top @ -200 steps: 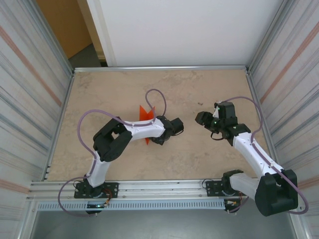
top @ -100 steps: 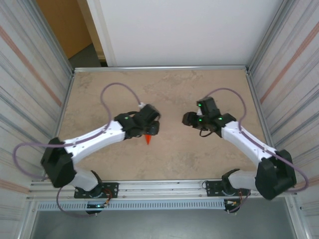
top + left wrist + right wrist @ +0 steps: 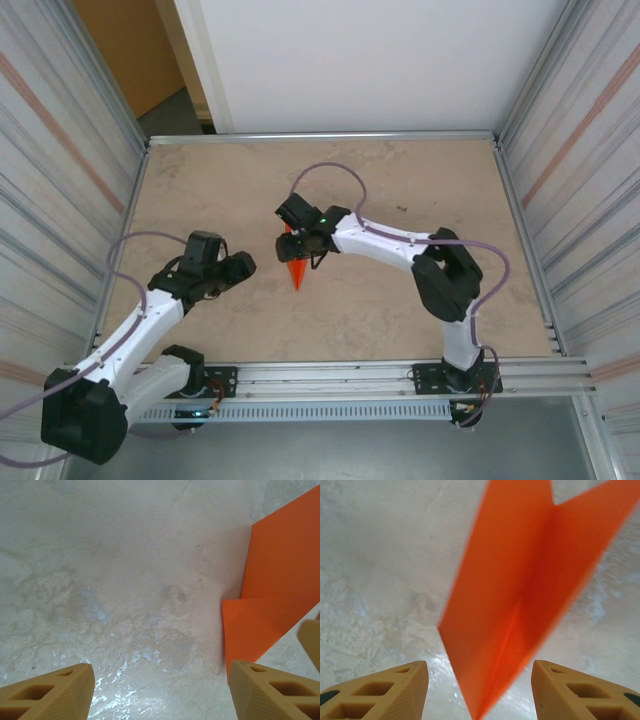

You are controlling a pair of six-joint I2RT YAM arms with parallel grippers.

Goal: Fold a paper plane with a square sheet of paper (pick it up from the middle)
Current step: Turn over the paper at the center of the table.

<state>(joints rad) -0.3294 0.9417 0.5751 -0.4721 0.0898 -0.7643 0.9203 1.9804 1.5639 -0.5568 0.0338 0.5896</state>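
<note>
Paper plane [image 3: 295, 272] sits a bit left of centre in the overhead view. It's on the marbled bench [image 3: 400, 310] as far as I can tell, with just its orange nose poking out toward the bottom of the frame from under the right claw [image 3: 303, 248]. Left claw [image 3: 243, 264] is just to the left of it, not touching.

Left wrist view: left claw [image 3: 161, 672] is spread wide with nothing between its fingers [image 3: 50, 692], only bare bench. The folded orange layers are over at the right edge, just beside the lower-right finger.

Right wrist view is a bit blurry. Right claw [image 3: 480, 672] is open and straddling the pointed nose, with a gap on both sides, so it's not gripping anything. The centre crease runs from bottom middle up toward the upper right.

My guess on handling: feather-light, thin and floppy. It'll skate on that smooth bench and crumple if squeezed hard. I'd pinch it gently along the centre crease, mid-body where the layers stack, not by a wing edge.
</note>
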